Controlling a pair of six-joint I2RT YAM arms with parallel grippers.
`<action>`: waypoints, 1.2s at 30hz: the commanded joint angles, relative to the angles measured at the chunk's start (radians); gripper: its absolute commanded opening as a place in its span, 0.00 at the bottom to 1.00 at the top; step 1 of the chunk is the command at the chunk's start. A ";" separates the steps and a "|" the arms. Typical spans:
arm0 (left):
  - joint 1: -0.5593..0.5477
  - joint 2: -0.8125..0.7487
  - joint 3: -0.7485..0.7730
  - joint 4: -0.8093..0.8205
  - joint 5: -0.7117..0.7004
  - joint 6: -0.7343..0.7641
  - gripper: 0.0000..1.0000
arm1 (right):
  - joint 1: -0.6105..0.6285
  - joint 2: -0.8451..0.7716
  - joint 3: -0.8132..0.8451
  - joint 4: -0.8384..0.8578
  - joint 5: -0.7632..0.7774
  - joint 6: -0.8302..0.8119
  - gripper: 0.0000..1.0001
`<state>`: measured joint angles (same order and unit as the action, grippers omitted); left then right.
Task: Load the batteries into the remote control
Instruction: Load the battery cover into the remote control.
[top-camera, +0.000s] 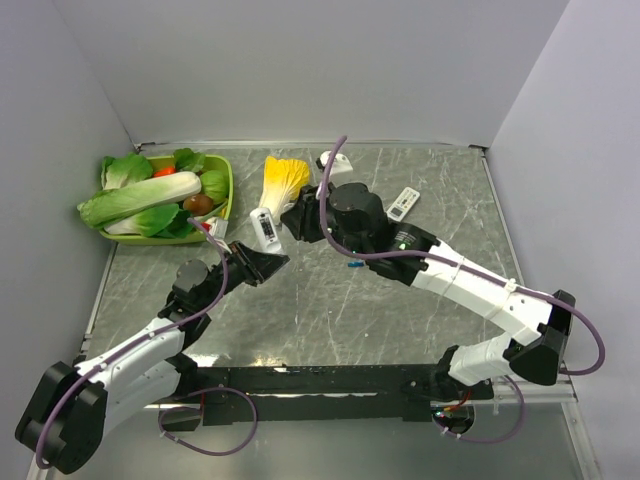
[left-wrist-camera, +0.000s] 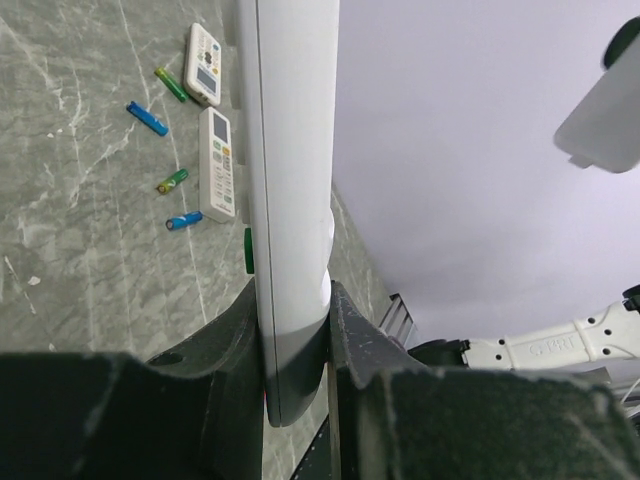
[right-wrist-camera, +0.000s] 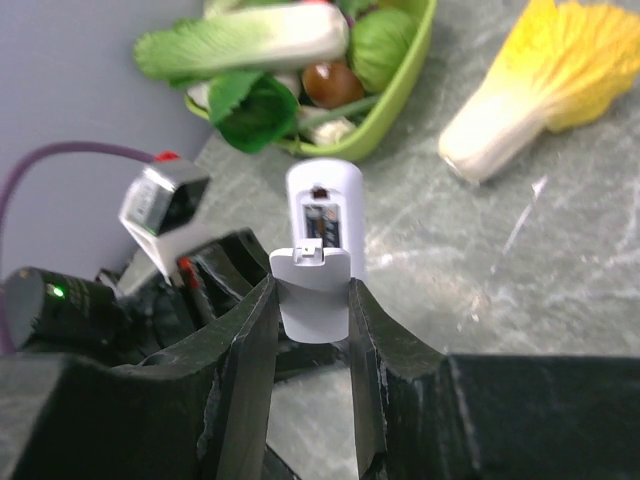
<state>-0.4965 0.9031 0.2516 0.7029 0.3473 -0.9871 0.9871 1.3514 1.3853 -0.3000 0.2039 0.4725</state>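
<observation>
Top external: arms meet left of centre.
Left gripper (left-wrist-camera: 293, 312) clenches the remote control (left-wrist-camera: 290, 200); right gripper (right-wrist-camera: 310, 288) grasps its battery cover (right-wrist-camera: 312, 305); bare tabletop (top-camera: 330, 310) below.

Grey marbled table (top-camera: 330, 310) carries a green basket (top-camera: 229, 185), yellow cabbage (top-camera: 283, 178), 2 remotes (left-wrist-camera: 218, 163) and 4 batteries (left-wrist-camera: 147, 118).

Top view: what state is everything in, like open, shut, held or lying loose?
Remote: held, battery bay open.
Cover: off the remote, held.
Left fingers: shut on remote.
Right fingers: shut on cover.
Batteries: loose on table.
Other remotes: lying face up on table.
</observation>
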 joint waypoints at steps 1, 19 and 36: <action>-0.014 0.002 0.041 0.107 -0.025 -0.039 0.02 | 0.041 0.037 0.000 0.150 0.106 -0.044 0.00; -0.033 0.006 0.046 0.135 -0.025 -0.073 0.02 | 0.107 0.146 -0.009 0.200 0.196 -0.179 0.00; -0.034 -0.001 0.044 0.135 -0.030 -0.084 0.02 | 0.143 0.184 -0.005 0.179 0.278 -0.241 0.00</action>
<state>-0.5255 0.9123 0.2588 0.7589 0.3264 -1.0641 1.1191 1.5230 1.3701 -0.1265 0.4313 0.2600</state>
